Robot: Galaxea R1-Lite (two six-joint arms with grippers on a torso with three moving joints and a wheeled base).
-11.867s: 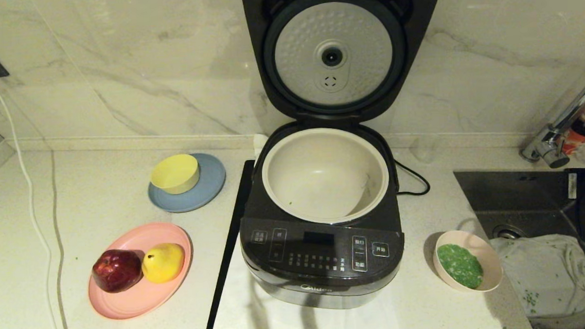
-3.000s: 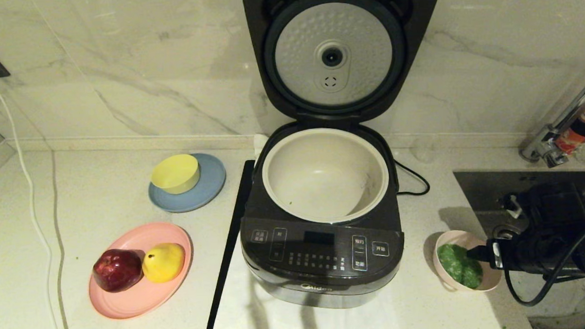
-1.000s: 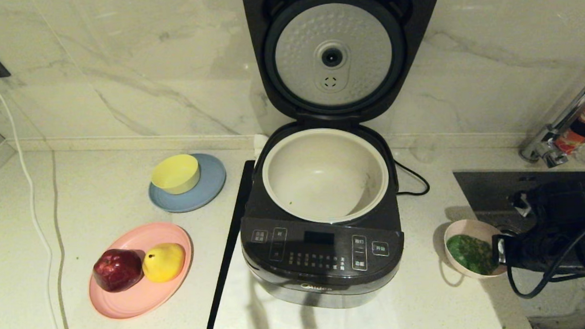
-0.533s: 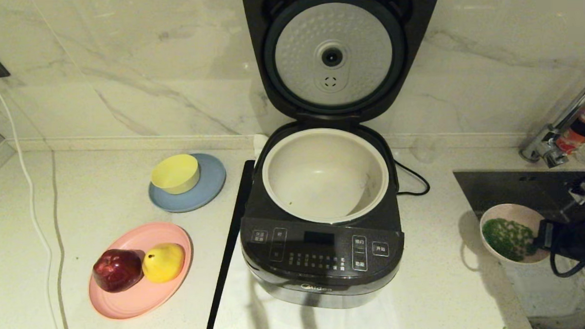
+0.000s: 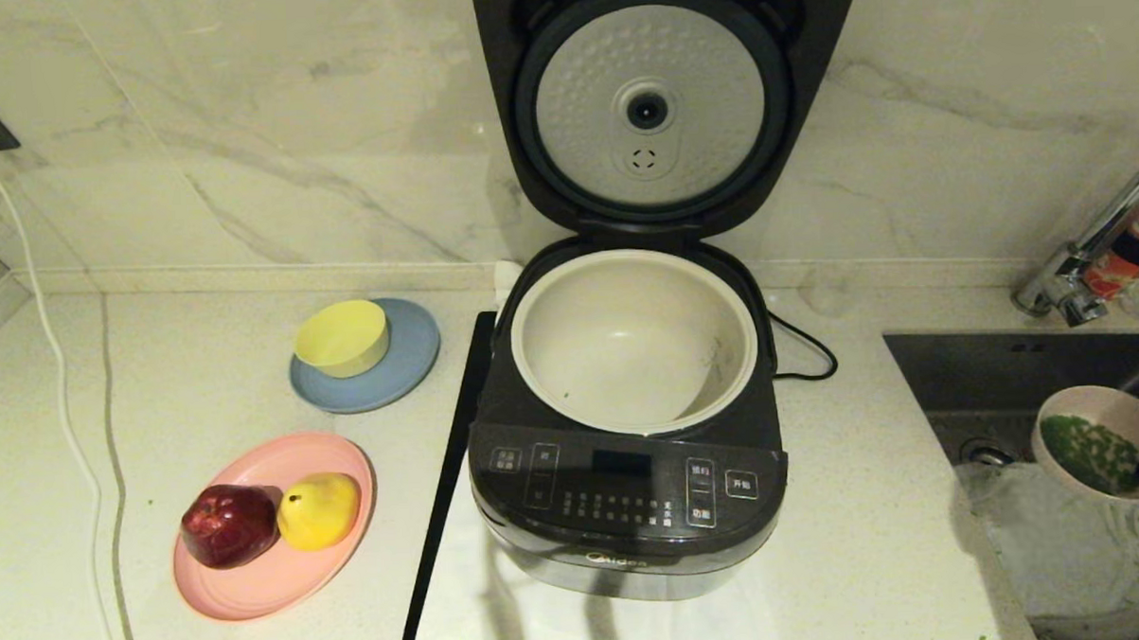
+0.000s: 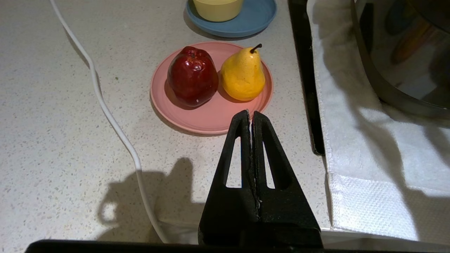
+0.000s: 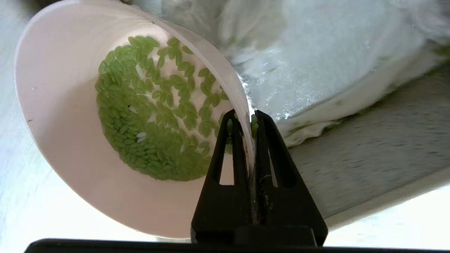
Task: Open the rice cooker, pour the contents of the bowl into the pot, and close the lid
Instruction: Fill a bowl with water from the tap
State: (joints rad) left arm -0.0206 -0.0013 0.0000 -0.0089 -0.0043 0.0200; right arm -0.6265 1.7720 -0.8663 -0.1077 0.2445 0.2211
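At the far right edge of the head view, the bowl (image 5: 1100, 444) hangs lifted over the sink (image 5: 998, 381), the right gripper (image 7: 250, 116) pinching its rim. Pouring is the step now; next it must travel left to the pot (image 5: 633, 341). Both the head view and the right wrist view show green grains (image 7: 154, 109) clearly. Left gripper (image 6: 251, 116): clenched, idle.

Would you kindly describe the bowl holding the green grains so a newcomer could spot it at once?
Start at the large dark grey rice cooker with its lid raised, then look far right, above the dark sink. There the pale pink round bowl hangs tilted, pinched at its rim by the right gripper; unlike the small yellow bowl, it holds green grains.
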